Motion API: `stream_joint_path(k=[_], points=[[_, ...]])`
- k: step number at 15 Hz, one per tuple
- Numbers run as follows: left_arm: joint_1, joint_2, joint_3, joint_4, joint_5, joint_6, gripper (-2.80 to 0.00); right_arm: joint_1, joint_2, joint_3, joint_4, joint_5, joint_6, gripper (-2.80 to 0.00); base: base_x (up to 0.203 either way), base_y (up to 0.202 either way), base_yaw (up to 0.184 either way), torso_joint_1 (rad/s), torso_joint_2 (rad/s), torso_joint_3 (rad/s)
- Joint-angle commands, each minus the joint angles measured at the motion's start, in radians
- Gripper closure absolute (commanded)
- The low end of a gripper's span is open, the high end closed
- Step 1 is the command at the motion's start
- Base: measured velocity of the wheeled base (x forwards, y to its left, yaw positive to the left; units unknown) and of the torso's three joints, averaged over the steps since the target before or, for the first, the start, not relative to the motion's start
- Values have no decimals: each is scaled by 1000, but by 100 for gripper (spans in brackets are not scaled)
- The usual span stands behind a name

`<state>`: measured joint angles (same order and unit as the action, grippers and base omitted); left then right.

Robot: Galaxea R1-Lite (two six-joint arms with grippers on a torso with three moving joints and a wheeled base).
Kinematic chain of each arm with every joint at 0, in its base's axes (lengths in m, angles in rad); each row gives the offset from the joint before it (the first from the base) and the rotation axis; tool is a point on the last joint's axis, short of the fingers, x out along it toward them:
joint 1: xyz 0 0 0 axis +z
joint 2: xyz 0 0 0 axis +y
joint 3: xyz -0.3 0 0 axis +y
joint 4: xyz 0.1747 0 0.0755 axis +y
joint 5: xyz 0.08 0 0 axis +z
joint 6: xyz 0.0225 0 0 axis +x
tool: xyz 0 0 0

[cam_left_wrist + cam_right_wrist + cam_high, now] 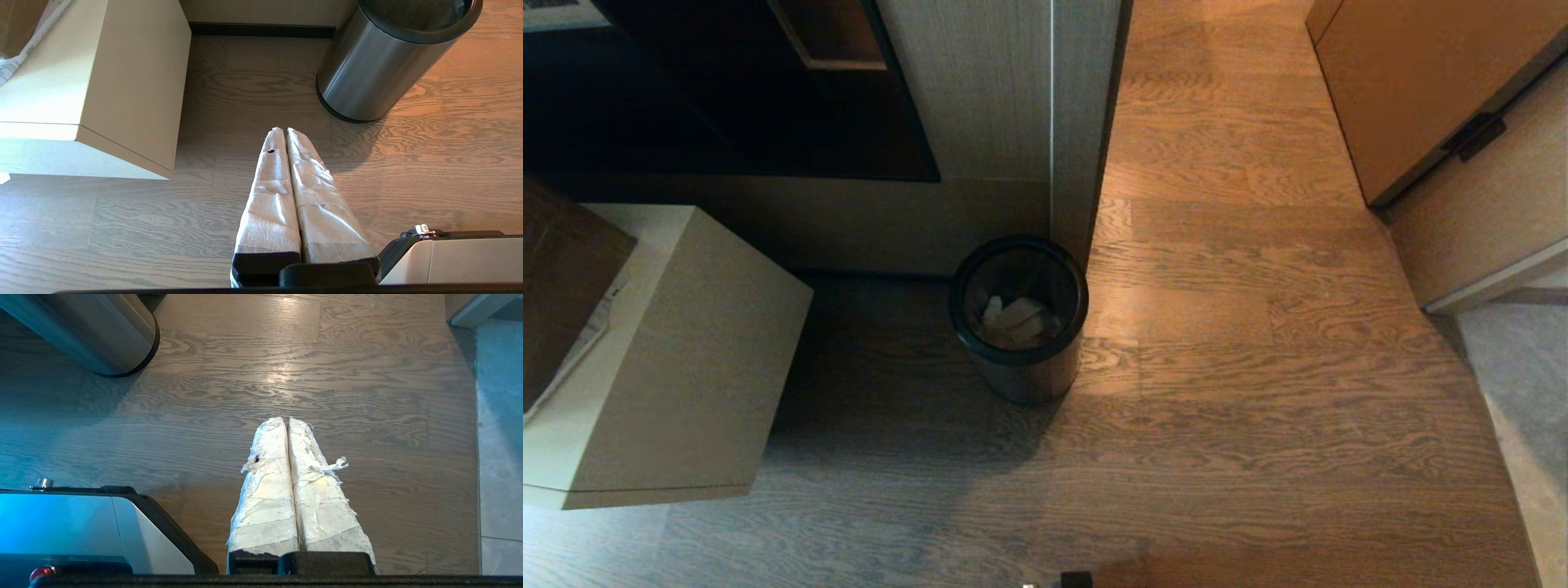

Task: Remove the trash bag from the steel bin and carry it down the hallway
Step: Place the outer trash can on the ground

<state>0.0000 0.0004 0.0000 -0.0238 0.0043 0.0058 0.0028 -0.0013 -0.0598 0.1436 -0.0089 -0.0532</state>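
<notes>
1. Nearest the robot, the left gripper (286, 132) is seen with its two white-wrapped fingers pressed flat together, clenched on nothing, pointed at the floor short of the bin.
2. The right gripper (287, 421) is likewise clamped shut and empty, its frayed white wrapping hanging over bare wood-grain floor planks (1258, 392).
3. Neither arm is caught in the head view; both are judged to be parked low, with the work not yet begun.
4. Ahead of both grippers stands the small cylindrical brushed-steel bin with the thick black rim ring (1018, 318), upright, its long axis vertical and its mouth facing up.
5. From the left gripper the bin lies ahead and toward the robot's right; from the right gripper it lies ahead and toward the robot's left. Which arm is nearer cannot be told, so either reach would have to come from above and down into the mouth.
6. Inside the bin the thin translucent whitish trash bag (1058, 282) is seen lining the wall, with pale paper scraps (1017, 318) lying at the bottom; the bag is fully seated, nothing lifted.
7. To the bin's left, well apart, a beige box-shaped cabinet (686, 351) is noted.
8. Just behind the bin a pale wall corner (1070, 122) rises, and beyond it to the right the wood-floored hallway (1217, 122) runs away.
</notes>
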Motion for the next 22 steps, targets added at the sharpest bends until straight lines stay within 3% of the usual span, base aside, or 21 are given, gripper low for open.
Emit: stream_joint_path(k=[1, 9, 18, 22], points=[[0, 0, 11, -2, 0, 0, 0, 0, 1, 0, 1, 0, 0, 0, 0, 0, 0, 0, 0, 0], [0, 0, 11, -2, 2, -1, 0, 0, 1, 0, 1, -2, 0, 0, 1, 9, -2, 0, 0, 0], [0, 0, 11, -2, 0, -3, 0, 0, 1, 0, 1, -1, 0, 0, 0, 178, 1, 3, 2, 3], [0, 0, 11, -2, 0, -6, 0, 0, 1, 0, 2, 3, 0, 0, 0, 19, 2, 0, -1, 1]])
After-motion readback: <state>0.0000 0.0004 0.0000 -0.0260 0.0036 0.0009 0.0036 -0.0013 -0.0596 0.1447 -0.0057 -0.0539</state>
